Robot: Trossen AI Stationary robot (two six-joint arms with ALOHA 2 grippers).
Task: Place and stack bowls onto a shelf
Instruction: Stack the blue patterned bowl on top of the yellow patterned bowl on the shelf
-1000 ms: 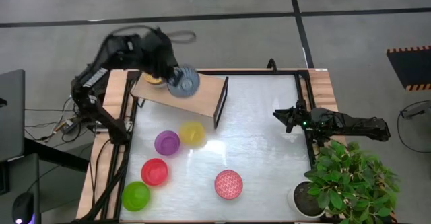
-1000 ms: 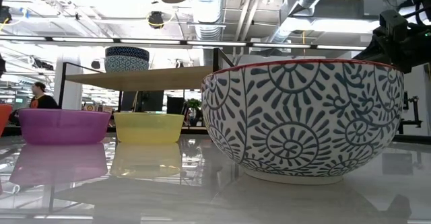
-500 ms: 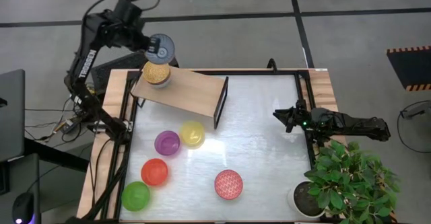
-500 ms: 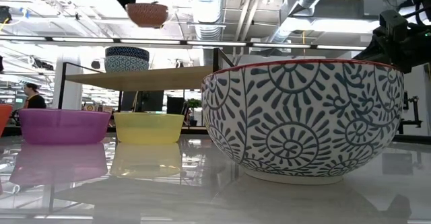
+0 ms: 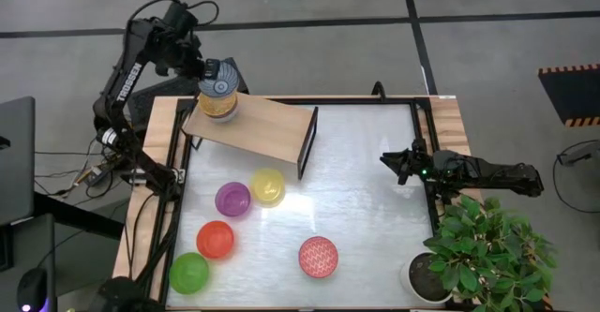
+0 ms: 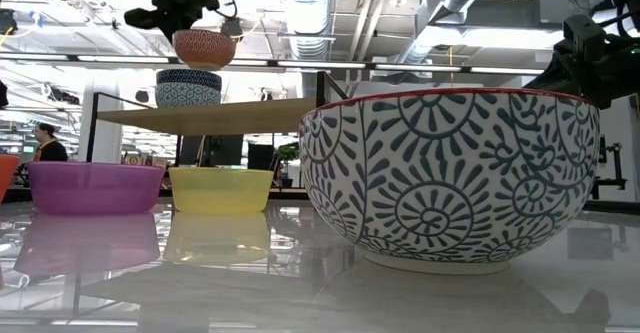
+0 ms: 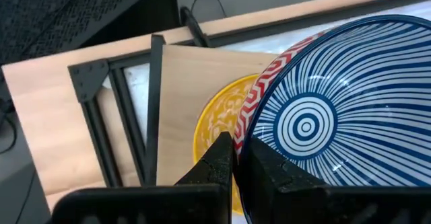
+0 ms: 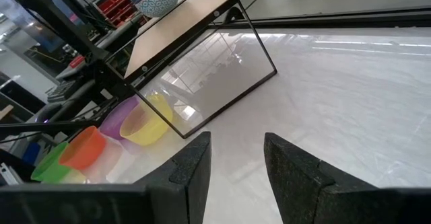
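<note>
Bowls (image 6: pixel 189 88) sit stacked on the shelf (image 5: pixel 251 127); our left tool (image 7: pixel 236 158), pinching a striped bowl (image 6: pixel 204 48), has dropped just above them. Our right tool (image 8: pixel 236 150) waits open-fingered at the tabletop (image 5: pixel 366 200) edge.

Bowl comes down toward the stack at the upper left

In the low view the left gripper (image 6: pixel 205 18) now carries the red-patterned bowl (image 6: pixel 204 48) lower than half a second ago, just above the blue bowl (image 6: pixel 188 87) on the shelf (image 6: pixel 225 115), upper left of the frame; in the high view the bowl's blue radial inside (image 5: pixel 219 76) now overlaps the yellow-gold bowl (image 5: pixel 217 108) at the shelf's upper-left end, where before it sat clear above it; a person (image 6: pixel 44 143) at the far left edge has shifted slightly.
</note>
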